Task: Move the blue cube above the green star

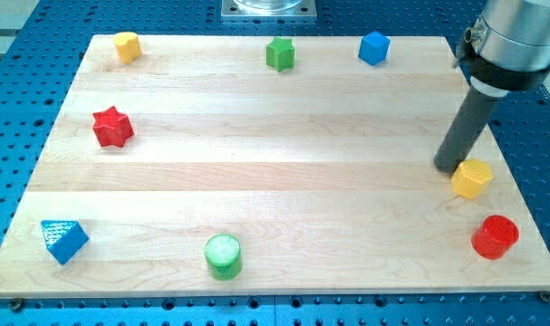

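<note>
The blue cube (373, 47) sits near the board's top edge, right of centre. The green star (280, 54) sits near the top edge at centre, to the cube's left, with a clear gap between them. My tip (449, 167) is at the view's right side, well below and right of the blue cube. It rests just left of a yellow hexagonal block (472, 178), touching or almost touching it.
A yellow block (127, 45) sits at top left. A red star (112, 127) is at left. A blue triangular block (63, 240) is at bottom left. A green cylinder (223, 254) is at bottom centre. A red cylinder (495, 237) is at bottom right.
</note>
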Controlling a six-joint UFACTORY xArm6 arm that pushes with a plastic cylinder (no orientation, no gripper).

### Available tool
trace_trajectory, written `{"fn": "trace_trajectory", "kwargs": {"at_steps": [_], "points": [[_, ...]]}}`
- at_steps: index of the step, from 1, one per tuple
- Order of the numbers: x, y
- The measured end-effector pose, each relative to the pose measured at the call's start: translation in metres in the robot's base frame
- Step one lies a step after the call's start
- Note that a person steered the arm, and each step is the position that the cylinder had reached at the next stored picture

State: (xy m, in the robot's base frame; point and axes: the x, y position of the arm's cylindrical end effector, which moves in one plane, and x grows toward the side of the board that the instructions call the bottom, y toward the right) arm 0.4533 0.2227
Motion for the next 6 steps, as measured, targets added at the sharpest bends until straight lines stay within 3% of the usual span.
{"fn": "trace_trajectory", "kwargs": {"at_steps": [2, 4, 6], "points": [[-0.174, 0.001], [-0.220, -0.054], [-0.262, -0.049]]}}
